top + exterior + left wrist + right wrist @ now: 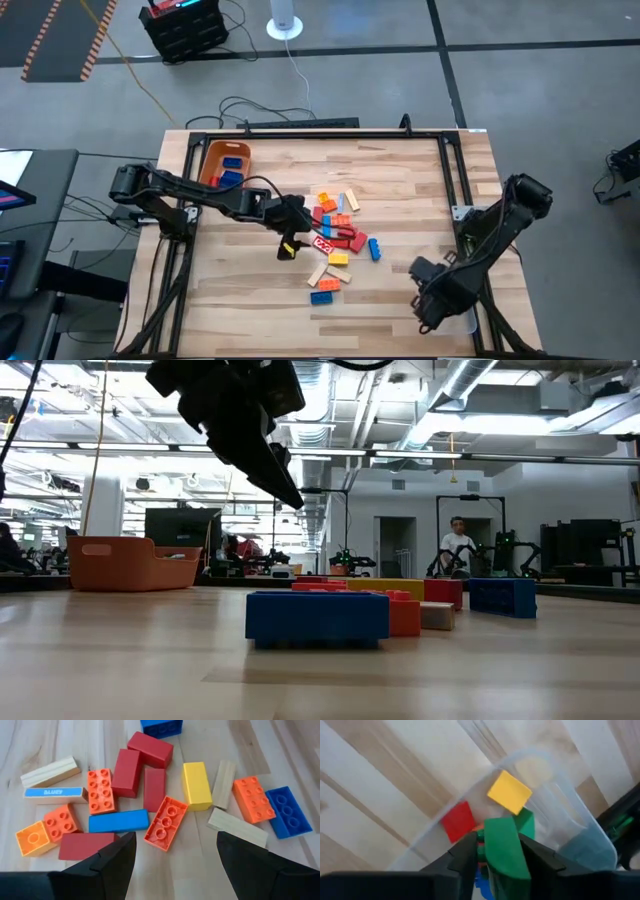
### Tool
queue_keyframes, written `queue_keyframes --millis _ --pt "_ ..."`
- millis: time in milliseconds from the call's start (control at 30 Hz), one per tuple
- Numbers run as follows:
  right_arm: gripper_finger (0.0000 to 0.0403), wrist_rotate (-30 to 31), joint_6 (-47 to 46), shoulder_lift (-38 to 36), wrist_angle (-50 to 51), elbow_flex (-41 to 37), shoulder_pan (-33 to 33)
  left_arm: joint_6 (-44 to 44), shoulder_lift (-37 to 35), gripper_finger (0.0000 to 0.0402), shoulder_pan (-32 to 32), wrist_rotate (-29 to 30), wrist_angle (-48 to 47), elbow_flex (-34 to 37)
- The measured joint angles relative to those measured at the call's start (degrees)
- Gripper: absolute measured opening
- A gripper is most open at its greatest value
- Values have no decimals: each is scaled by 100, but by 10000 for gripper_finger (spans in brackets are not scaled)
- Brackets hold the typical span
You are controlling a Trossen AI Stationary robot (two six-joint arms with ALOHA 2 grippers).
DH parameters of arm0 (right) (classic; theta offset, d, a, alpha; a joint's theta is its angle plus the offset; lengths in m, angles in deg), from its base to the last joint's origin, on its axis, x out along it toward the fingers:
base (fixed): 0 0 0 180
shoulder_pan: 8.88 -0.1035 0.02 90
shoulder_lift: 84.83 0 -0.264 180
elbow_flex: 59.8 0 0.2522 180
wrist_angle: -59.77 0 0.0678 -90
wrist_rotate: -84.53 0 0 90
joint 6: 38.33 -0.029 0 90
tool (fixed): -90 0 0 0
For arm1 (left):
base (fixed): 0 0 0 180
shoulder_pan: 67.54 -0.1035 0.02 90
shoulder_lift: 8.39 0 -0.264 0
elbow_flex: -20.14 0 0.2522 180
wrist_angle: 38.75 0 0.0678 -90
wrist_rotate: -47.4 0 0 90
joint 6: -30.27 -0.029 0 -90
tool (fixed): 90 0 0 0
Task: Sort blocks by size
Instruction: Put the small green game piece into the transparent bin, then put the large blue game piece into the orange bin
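The blocks [335, 235] lie loose in a heap on the middle of the wooden table: red, blue, orange, yellow and tan, long ones and small ones. My left gripper [175, 865] is open and empty, hanging above the table just left of the heap [290, 245]. My right gripper [428, 305] is near the front right corner, shut on a green block [505, 847] over a clear plastic tray [580, 845]. A yellow block [510, 792] and a red block [457, 820] lie in the tray. My right gripper pinches the green block's two opposite sides [492, 845] between its two fingers. The fingers point down over the tray. The block sits between the fingers, lifted clear of the blocks below it.
An orange bin [225, 165] with a few blue blocks in it stands at the table's far left; it also shows in the low view [130, 565]. A black frame rail [320, 135] runs around the table. People stand in the room beyond.
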Motion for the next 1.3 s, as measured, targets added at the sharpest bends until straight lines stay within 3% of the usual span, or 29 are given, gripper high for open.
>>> queue_keyframes --millis 167,300,433,567,767,967,1300 --pt "216 -60 150 2 66 33 83 -39 0 272 46 0 -12 0" --pt "236 -101 463 2 419 316 288 -12 0 272 205 2 -51 0" --pt "238 669 720 2 583 623 454 158 0 272 500 141 -10 0" --pt "236 1211 1024 2 449 784 683 297 0 272 810 776 -55 0" --pt "235 1726 1962 4 -546 743 1457 399 0 272 1011 1126 11 0" --pt "235 1531 3094 7 -1871 187 2451 780 0 272 1029 1263 227 90" --pt "235 1011 3148 15 -2624 -744 3135 1359 7 272 1139 1619 572 853"
